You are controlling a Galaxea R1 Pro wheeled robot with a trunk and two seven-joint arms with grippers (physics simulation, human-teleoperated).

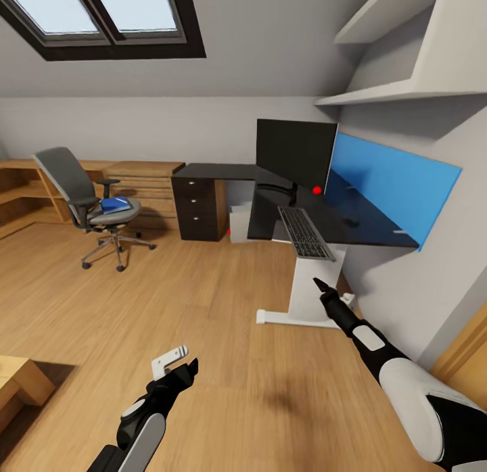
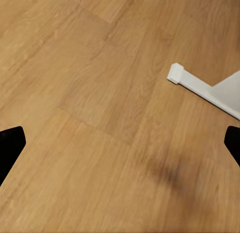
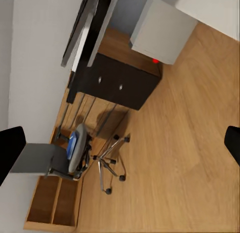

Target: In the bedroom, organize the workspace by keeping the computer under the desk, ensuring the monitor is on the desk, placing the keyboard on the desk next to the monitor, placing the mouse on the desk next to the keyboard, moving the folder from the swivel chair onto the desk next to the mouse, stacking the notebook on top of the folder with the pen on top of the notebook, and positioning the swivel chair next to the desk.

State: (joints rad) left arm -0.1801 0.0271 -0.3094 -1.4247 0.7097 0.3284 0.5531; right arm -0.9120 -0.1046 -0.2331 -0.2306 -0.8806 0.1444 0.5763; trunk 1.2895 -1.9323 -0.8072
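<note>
I am looking across the bedroom's wooden floor with both arms hanging low in front of me, neither holding anything. The left gripper [image 1: 177, 368] is hovering over bare boards with its fingers spread wide, the two dark tips sitting at opposite edges of its wrist view. The right gripper [image 1: 319, 285] is reaching toward the white leg of the glossy black L-shaped desk [image 1: 223, 171]; its tips are likewise wide apart in its wrist view, so I am reading it as open too.

The thing I am judging to go for next is the flat bright-blue folder [image 1: 116, 203], which is lying on the seat of the grey upholstered swivel chair [image 1: 84, 198] with the chrome star base. It is lying well away, ahead and to my left, so the left arm is the nearer one, though neither can reach without driving the base over. Its long axis is running roughly across the seat, from the backrest side toward the front edge and tipping slightly toward the tabletop; the right wrist view is also catching it flat on the seat [image 3: 74, 144].

On the tabletop, the slim silver-framed keyboard [image 1: 306, 233] is lying lengthwise toward me, its near end overhanging the edge, in front of the wide black monitor [image 1: 295, 153]. The small black mouse [image 1: 350, 221] is sitting just beside it. The light-grey computer tower [image 3: 162, 29] is standing under the desk.
</note>
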